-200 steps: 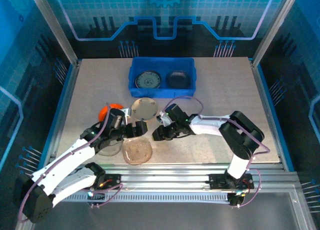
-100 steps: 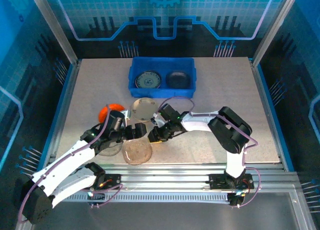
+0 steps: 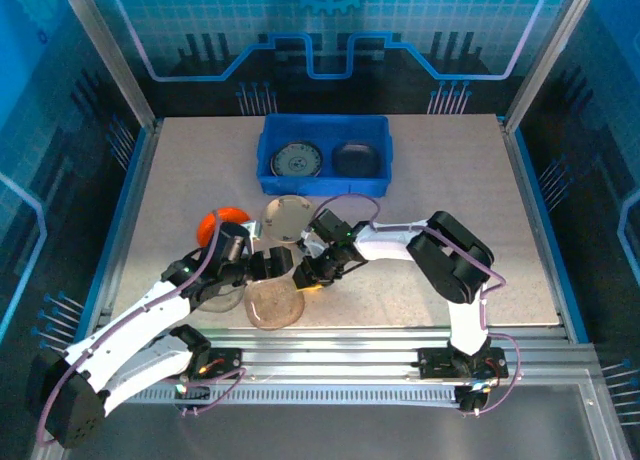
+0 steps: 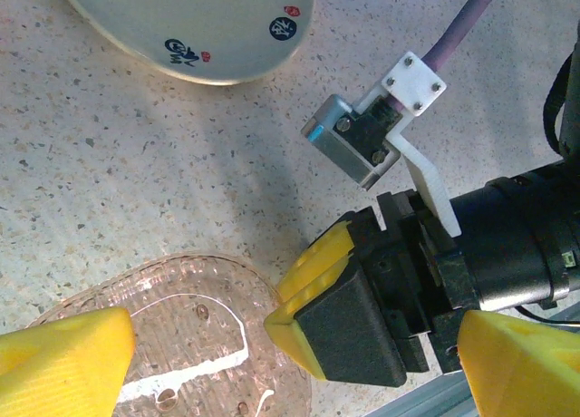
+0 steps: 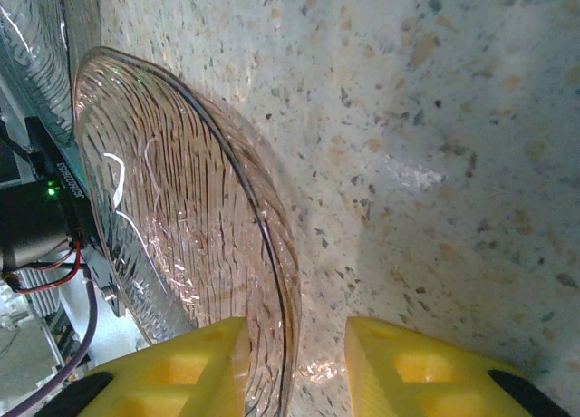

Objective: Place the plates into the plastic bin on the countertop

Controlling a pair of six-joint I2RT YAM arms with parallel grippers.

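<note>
A ribbed silver aluminium rail [image 3: 330,355] runs across the near side. Far beyond it stands a translucent blue back panel printed with a white grid and a gear emblem [image 3: 330,25]. A slanted silver metal post [image 3: 110,55] rises beyond the rail's left end.

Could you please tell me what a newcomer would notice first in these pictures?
At the table's near middle, the right fingers straddle the rim of a ribbed glass plate, the left arm close beside. At the far edge, a bright blue bin holds a patterned plate and a black plate.
</note>
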